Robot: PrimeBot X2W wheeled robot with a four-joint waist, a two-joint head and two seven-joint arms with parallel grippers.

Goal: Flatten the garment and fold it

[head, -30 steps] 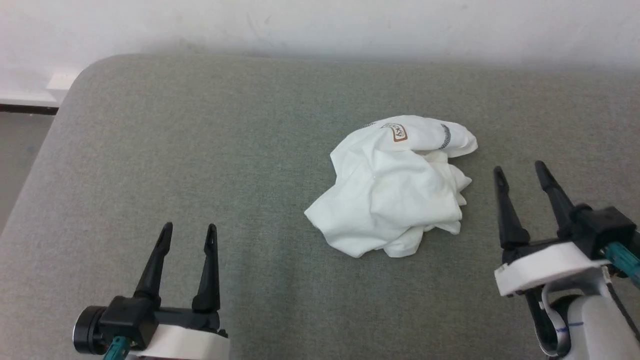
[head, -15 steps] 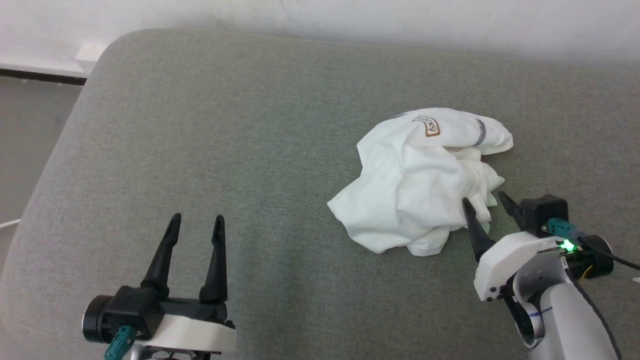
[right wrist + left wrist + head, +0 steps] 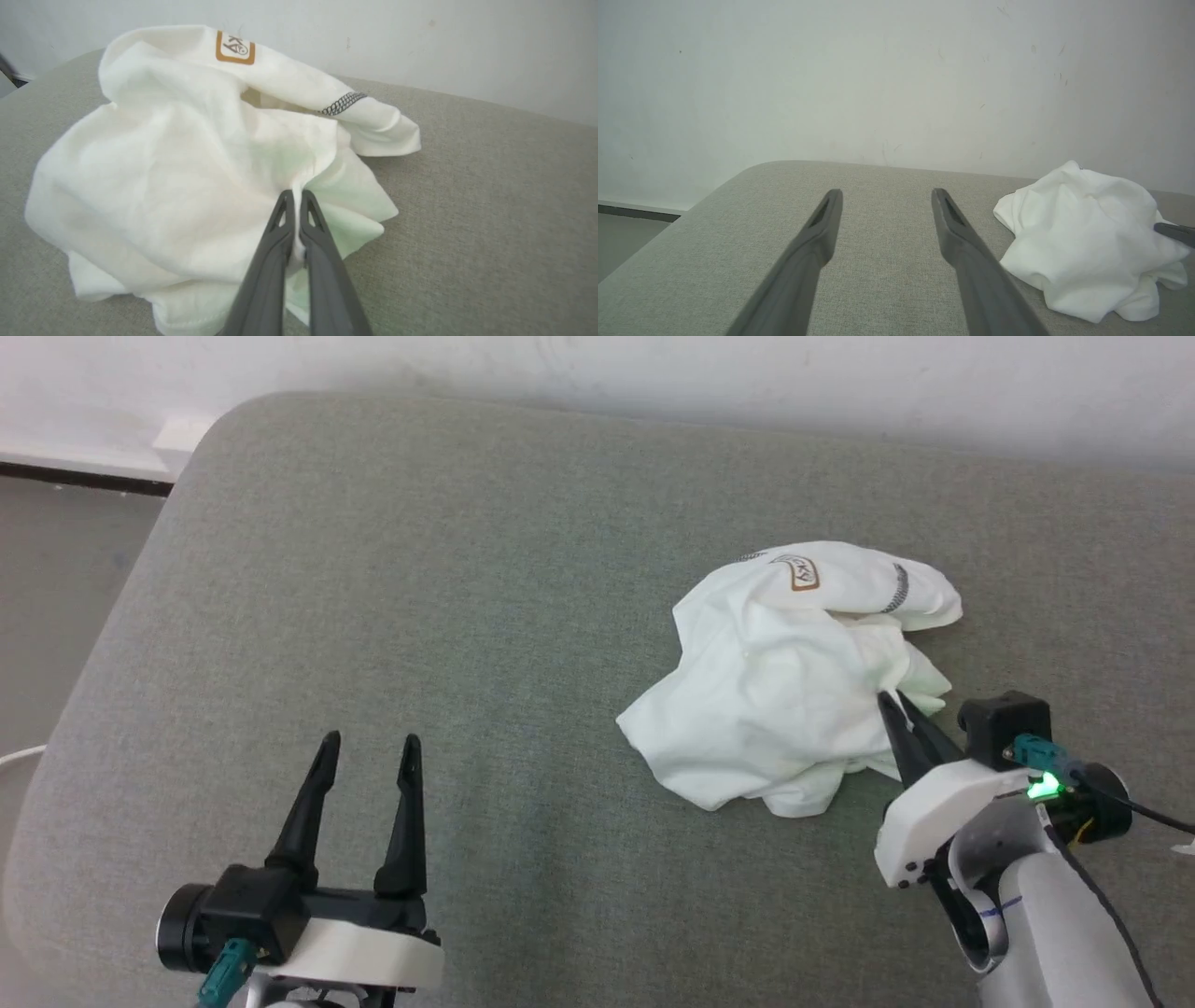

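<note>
The garment [image 3: 794, 681], a thin white cloth shirt, lies scrunched up in a lumpy heap on the big soft grey-green fabric pad [image 3: 420, 569]. The heap sits on the right half of the pad. On top of the heap, at its far side, there is a small patch with a brown border [image 3: 805, 573]. Just to the right of the patch, a short line of dark grey zigzag stitching [image 3: 898, 588] runs across a rolled fold. The right gripper [image 3: 893, 700], with its two long dark fingers, is at the near right side of the heap. Its fingers are pressed together and they pinch a little fold of the white cloth between them. In the right wrist view the cloth bunches into wrinkles right where the tips meet. A small green light [image 3: 1041, 791] glows on the wrist behind this gripper, and it puts a pale green tint on the cloth close by. The left gripper [image 3: 370, 739] is far off to the left, well apart from the garment, over a bare part of the pad. Its two dark fingers are spread wide and nothing is between them. They point toward the far edge of the pad. Behind the pad stands a plain white wall [image 3: 653, 364], and to the left of the pad a strip of grey floor [image 3: 56, 579] shows.
</note>
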